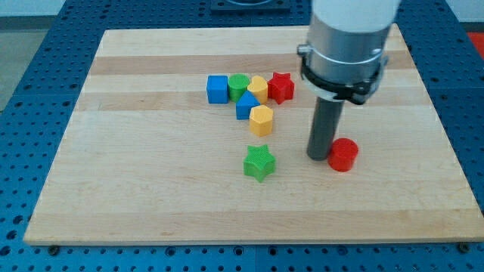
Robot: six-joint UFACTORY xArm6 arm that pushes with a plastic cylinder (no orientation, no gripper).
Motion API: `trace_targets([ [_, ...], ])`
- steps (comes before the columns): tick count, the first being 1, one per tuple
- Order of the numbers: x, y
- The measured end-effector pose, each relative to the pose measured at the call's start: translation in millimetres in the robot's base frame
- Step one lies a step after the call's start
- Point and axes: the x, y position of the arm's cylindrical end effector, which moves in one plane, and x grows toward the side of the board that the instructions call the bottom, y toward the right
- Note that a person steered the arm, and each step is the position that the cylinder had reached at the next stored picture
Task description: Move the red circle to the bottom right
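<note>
The pale wooden worktop (pixel 151 196) lies on a blue perforated base (pixel 30 68), and my tip (pixel 317 156), the lower end of the straight dark rod, rests on the wood right of the view's centre. There are no jaws on this arm to be open or closed; the rod hangs from a grey cylindrical body (pixel 348 38) that fills the view's top right. The red circle, a short round red plastic block (pixel 342 155), sits just to the view's right of my tip, so close that the two look to be touching, though I cannot tell for sure. It lies right of centre, in the lower half of the worktop. A green star-shaped block (pixel 259 162) stands apart towards the view's left of my tip. Farther up and left is a tight cluster: a blue cube (pixel 217 89), a green round-looking block (pixel 239 85), a yellow block (pixel 258 88), a red star-shaped block (pixel 280 88), a second blue block (pixel 246 106) and a yellow hexagonal block (pixel 261 120) below them.
</note>
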Motion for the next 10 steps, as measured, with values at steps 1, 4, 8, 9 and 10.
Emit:
trace_targets([
  [1, -0.8, 18.3],
  [4, 63.5, 64.9],
  [8, 21.5, 75.0],
  [9, 34.1, 75.3],
  [10, 38.9, 75.3],
])
